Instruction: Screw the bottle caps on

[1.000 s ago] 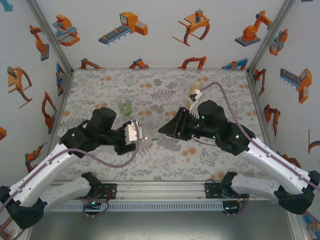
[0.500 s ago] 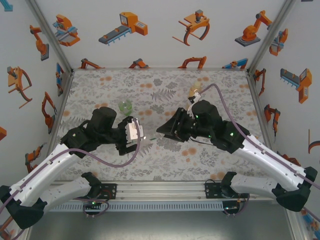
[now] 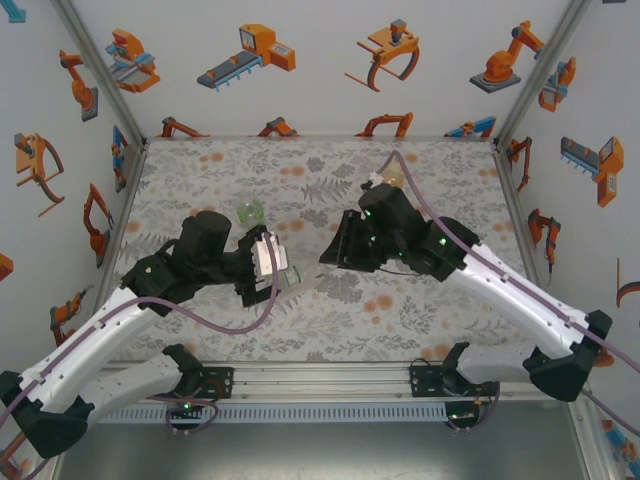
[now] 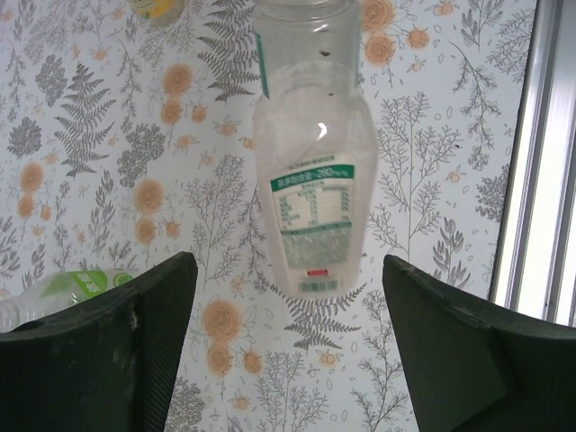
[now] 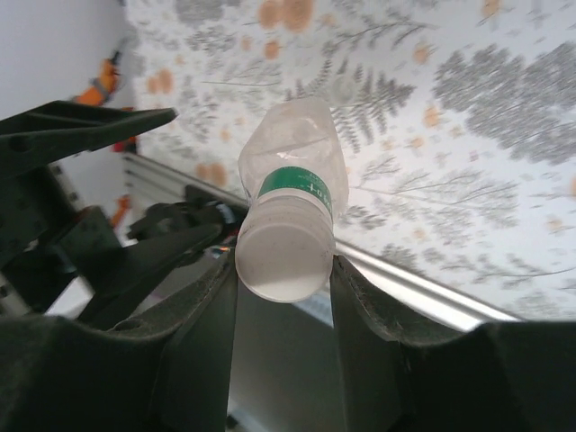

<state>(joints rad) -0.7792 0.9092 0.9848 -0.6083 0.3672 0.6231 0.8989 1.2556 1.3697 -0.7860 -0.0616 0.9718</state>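
While my right claw [image 5: 283,270] is clamped on the whitish round end of the clear bottle [image 4: 310,180], which I take for its cap [image 5: 281,256], the bottle hangs off the table [image 3: 215,175], carried between my two wrists. My left claw [image 4: 286,279] stands wide, one finger on either side of the bottle's labelled end and touching neither side. I judge this bottle to be at or near the end of its capping. The cap seems to sit square on it, but I cannot tell from here whether the thread is turned home. The green-tinted bottle [image 4: 76,288] stands upright on the table by my left finger. Its clear end runs off the edge of the left wrist view, so I cannot say whether it wears a cap. The amber bottle [image 4: 157,7] is a yellow sliver cut by the top edge of that view, its neck out of sight. By my reckoning one bottle at best is finished and two are left to check or close. Beyond the held bottle, in the right wrist view, a pale round spot [image 5: 342,87] on the table may be a loose cap, but it is too blurred to be sure.
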